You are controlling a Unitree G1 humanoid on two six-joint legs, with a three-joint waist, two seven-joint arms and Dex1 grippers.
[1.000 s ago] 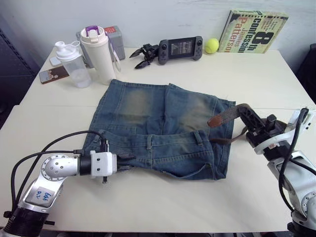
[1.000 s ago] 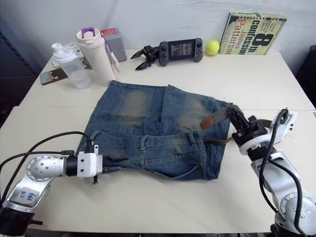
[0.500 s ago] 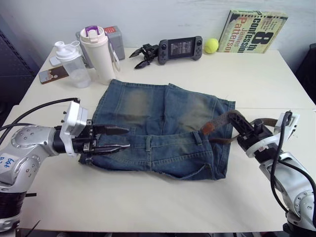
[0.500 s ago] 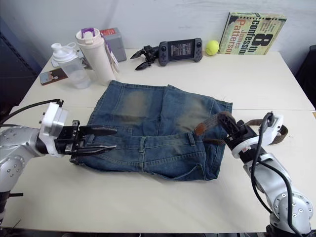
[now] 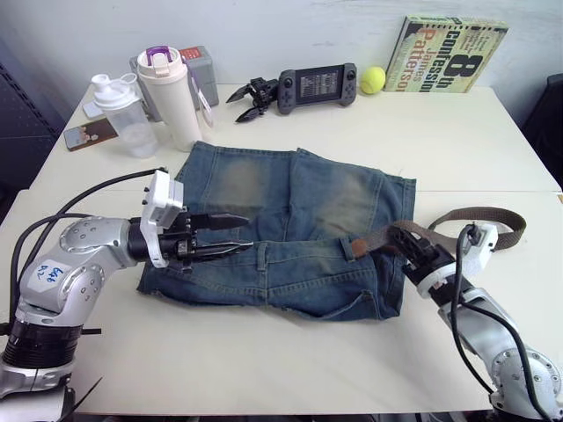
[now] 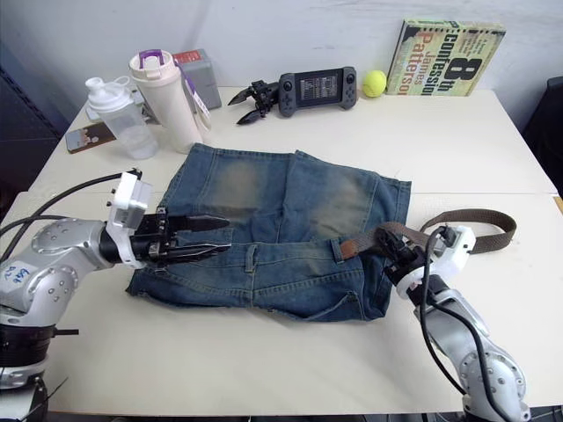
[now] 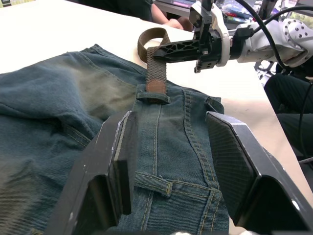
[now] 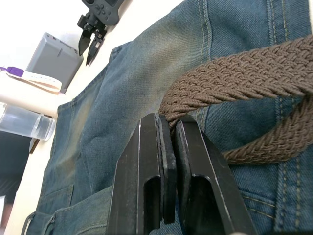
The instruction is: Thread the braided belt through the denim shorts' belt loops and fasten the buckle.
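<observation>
The denim shorts lie flat mid-table, waistband toward me. My right gripper is shut on the braided belt just behind its tan tip. That tip rests at a belt loop near the waistband's right end; I cannot tell how far under it goes. The rest of the belt curls back in a loop on the table to the right. The buckle is hidden. My left gripper hovers open over the waistband's left part, with another belt loop between its fingers.
Along the far edge stand a clear shaker bottle, a white tumbler and a grey box. A black clip, a game console, a tennis ball, a book and a phone are there too.
My left gripper rose from the table at the shorts' front left and moved right over the waistband. My right gripper moved left and down, bringing the belt tip to the belt loop.
</observation>
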